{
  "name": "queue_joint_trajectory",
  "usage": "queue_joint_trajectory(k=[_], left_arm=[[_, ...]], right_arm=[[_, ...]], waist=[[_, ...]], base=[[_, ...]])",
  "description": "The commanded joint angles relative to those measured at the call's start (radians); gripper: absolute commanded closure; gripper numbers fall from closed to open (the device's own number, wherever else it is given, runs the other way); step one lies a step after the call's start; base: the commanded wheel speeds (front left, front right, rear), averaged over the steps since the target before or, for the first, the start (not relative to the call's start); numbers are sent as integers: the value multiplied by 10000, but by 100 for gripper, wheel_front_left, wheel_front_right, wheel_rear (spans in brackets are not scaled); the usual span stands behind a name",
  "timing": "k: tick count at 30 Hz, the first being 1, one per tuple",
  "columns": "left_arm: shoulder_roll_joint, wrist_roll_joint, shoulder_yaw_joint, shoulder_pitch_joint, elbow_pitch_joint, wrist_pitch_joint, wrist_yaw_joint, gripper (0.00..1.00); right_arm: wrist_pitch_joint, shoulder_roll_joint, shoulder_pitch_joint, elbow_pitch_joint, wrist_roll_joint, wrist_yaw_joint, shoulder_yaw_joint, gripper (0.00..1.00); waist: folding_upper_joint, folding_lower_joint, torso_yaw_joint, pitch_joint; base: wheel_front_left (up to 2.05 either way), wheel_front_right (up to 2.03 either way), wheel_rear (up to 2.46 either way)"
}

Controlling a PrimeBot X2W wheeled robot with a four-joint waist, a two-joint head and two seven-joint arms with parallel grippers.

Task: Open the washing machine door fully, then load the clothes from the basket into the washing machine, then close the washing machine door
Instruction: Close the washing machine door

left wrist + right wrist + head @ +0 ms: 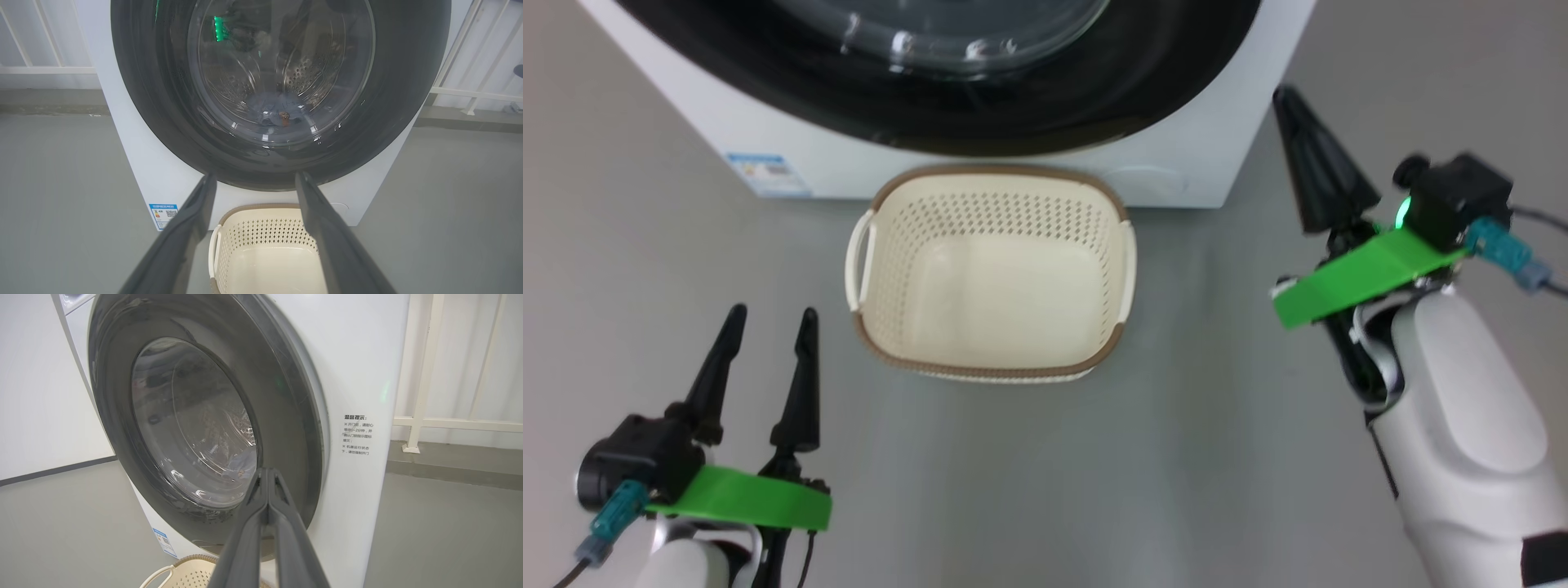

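Facing the washing machine door [294, 416], seemingly shut on the clothes [273, 112] behind its glass, we hold our right gripper [1290, 110], fingers pinched together on nothing, nearer its right edge; our left gripper [772, 318] gapes wide beside the empty basket [992, 371].

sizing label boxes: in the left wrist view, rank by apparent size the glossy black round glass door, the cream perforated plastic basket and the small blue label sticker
1. glossy black round glass door
2. cream perforated plastic basket, cut off by the bottom edge
3. small blue label sticker
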Motion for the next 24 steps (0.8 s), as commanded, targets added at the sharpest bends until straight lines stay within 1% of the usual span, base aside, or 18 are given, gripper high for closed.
queue_joint_trajectory(k=[1,4,10,17,18,19,20,22,23,24], left_arm=[[338,82,430,131,-280,-63,-25,0],[353,158,578,351,-341,-63,-25,0],[308,352,851,818,-404,-63,-25,0],[255,443,1217,1314,-427,-63,-24,0],[219,492,1356,1456,-441,-63,-12,0],[219,492,1356,1456,-441,-63,-12,0],[195,494,1429,1534,-441,-63,-9,0],[116,514,1577,1680,-517,-63,67,0],[81,526,1612,1779,-524,-63,87,0],[53,552,1663,1860,-541,-63,133,0]], right_arm=[[-34,227,437,-390,101,-55,110,100],[-34,350,1014,-568,179,-55,135,100],[-34,243,2006,-656,183,-55,398,100],[-34,224,2770,-952,16,-55,366,100],[-34,235,3044,-1084,-63,-55,284,82],[-34,235,3044,-1084,-63,-55,284,82],[-34,257,3188,-1156,-93,-55,228,62],[-34,273,3476,-1304,-186,-55,128,11],[-34,295,3619,-1379,-201,-55,96,0],[-34,300,3761,-1446,-242,-55,63,0]], waist=[[0,0,-638,-675],[0,0,-947,-996],[0,0,-1436,-1628],[0,0,-1847,-2105],[0,0,-1944,-2245],[0,0,-1944,-2245],[0,0,-1994,-2310],[0,0,-2071,-2420],[0,0,-2110,-2484],[0,0,-2141,-2541]], base=[[0,0,0],[0,0,0],[0,0,0],[0,0,0],[0,0,0],[0,0,0],[0,0,0],[0,0,0],[0,0,0],[0,0,0]])
